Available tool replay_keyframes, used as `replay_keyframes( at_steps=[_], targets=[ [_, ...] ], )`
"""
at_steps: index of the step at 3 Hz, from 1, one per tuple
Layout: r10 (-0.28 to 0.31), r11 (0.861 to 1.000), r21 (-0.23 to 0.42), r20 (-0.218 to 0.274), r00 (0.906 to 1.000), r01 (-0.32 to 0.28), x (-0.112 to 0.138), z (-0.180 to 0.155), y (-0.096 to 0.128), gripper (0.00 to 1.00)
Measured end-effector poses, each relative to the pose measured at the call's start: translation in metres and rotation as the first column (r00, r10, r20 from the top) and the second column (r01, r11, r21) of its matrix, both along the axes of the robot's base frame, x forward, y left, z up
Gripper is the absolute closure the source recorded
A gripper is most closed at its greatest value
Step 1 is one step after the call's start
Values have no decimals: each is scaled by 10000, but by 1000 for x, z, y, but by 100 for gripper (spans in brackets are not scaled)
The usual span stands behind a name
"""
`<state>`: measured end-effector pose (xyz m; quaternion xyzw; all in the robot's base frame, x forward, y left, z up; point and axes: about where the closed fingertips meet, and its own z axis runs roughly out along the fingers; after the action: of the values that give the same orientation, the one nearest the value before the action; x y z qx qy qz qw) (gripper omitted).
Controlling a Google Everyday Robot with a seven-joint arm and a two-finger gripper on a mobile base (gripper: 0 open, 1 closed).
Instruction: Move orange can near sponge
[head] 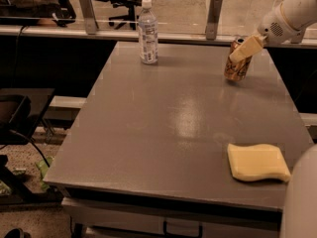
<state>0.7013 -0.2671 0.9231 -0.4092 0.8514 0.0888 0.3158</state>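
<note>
Worktop stock: three loose items, one claw.
Worktop, 1. Orange can, 1, tilted, at the far edge. Water bottle, 1, well apart from the can along the same edge. Sponge, 1, well apart from the can, nearer the front. Claw, 1, at the can's upper part. Upright posts beyond the can, 2.

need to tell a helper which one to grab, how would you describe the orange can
Go to the far right corner of the grey table. The orange can sits there, with the robot's gripper at its top. It is short, copper-orange metal, unlike the tall clear water bottle and the flat yellow sponge.
</note>
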Motion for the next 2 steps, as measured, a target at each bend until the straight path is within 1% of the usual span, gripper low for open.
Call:
replay_keyframes(
  at_steps=[1, 2],
  targets=[
    [578, 9983, 91, 57, 9983, -579, -31, 14, 14, 100],
    [1159, 9931, 194, 98, 9932, -1161, -71, 23, 29, 100]
  ],
)
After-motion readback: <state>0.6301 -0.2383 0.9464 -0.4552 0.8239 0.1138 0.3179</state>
